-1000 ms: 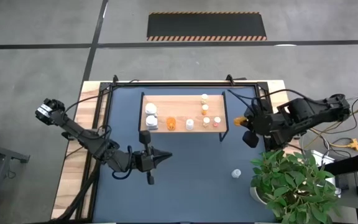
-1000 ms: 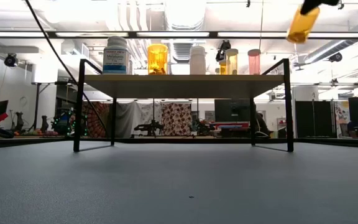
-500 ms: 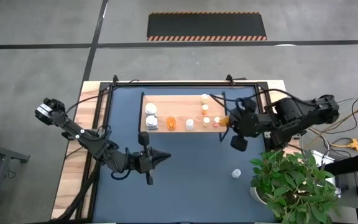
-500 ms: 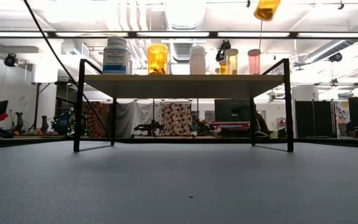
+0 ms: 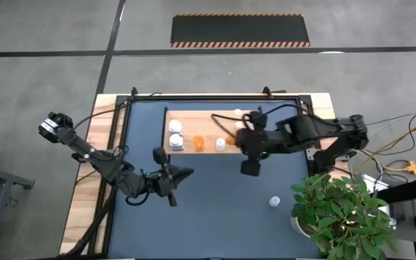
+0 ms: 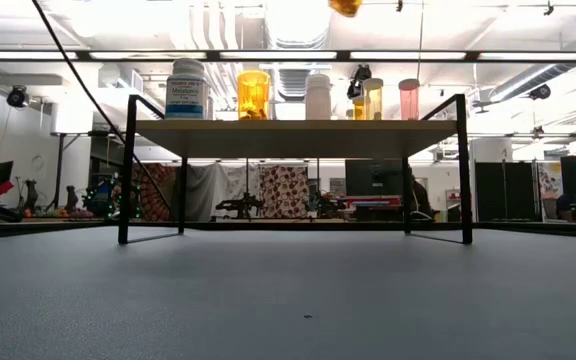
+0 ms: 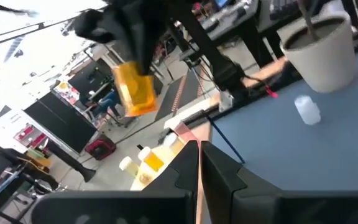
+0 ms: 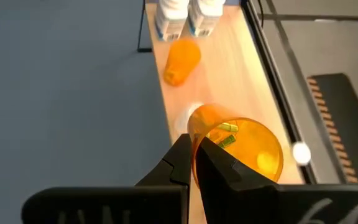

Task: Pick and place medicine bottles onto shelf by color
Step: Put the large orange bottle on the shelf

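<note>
My right pincer (image 5: 245, 141) has swung in from the desk's right edge and now hangs above the shelf (image 5: 193, 119), over its front edge near the middle — a second ago it was clear of the shelf altogether. It is pinching an orange medicine bottle (image 8: 238, 144), which the low view catches only as an amber blob (image 6: 345, 6) high above the board. So the carry is mostly done; I judge what remains is the lowering and the release.

On the shelf, two white bottles (image 5: 175, 135) stand at the left end with an orange bottle (image 5: 198, 143) beside them, and my load hangs over a white-capped bottle (image 5: 221, 144). By colour, it belongs next to that orange one, so I'd want to come down without knocking its neighbours.

My left pincer (image 5: 169, 176), fingers pressed together on nothing, waits over the desk in front of the shelf. One small white bottle (image 5: 274, 201) lies on the desk towards the front right corner, near the potted plant (image 5: 341, 217) — not yet shelved.
</note>
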`<state>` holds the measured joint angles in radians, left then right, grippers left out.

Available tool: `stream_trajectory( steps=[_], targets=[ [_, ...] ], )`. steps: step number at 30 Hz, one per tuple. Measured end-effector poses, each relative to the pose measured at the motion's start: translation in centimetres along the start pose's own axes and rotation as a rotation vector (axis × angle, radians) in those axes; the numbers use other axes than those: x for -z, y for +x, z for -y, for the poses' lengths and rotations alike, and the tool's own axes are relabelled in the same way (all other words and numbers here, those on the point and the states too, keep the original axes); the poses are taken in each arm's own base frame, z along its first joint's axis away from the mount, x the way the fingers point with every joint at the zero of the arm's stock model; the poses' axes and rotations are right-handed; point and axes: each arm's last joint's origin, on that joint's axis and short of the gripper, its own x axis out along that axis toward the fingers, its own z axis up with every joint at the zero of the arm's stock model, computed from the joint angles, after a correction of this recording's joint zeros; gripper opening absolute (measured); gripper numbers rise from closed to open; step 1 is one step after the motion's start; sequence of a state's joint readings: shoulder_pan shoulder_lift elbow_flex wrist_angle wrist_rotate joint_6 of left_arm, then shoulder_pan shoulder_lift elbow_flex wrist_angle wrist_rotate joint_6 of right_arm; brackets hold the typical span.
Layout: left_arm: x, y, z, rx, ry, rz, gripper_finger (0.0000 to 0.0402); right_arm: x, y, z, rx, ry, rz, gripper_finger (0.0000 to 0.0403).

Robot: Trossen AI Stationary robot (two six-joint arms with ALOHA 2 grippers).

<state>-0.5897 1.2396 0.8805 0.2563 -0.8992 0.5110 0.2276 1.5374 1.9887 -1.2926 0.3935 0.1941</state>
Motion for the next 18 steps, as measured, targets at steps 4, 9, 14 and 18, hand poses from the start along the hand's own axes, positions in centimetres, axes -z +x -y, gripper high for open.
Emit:
stream_trajectory(
  steps=[4, 9, 14, 18],
  targets=[
    [0.5, -0.2, 0.3, 0.012, 0.015, -0.006, 0.0000, -1.7, 1.7, 0.3, 0.023, -0.037, -0.006, 0.0008],
    [0.4, -0.4, 0.1, 0.012, 0.004, 0.000, 0.0000, -3.3, 4.2, 1.2, 0.056, -0.071, -0.030, 0.0008],
    [0.4, -0.5, 0.2, 0.014, 0.003, 0.001, 0.0000, -3.8, 7.0, 2.7, 0.090, -0.089, -0.085, 0.0008],
    [0.4, -0.5, 0.2, 0.015, 0.003, 0.003, 0.0000, -3.9, 9.4, 3.9, 0.114, -0.098, -0.144, 0.0008]
  ],
)
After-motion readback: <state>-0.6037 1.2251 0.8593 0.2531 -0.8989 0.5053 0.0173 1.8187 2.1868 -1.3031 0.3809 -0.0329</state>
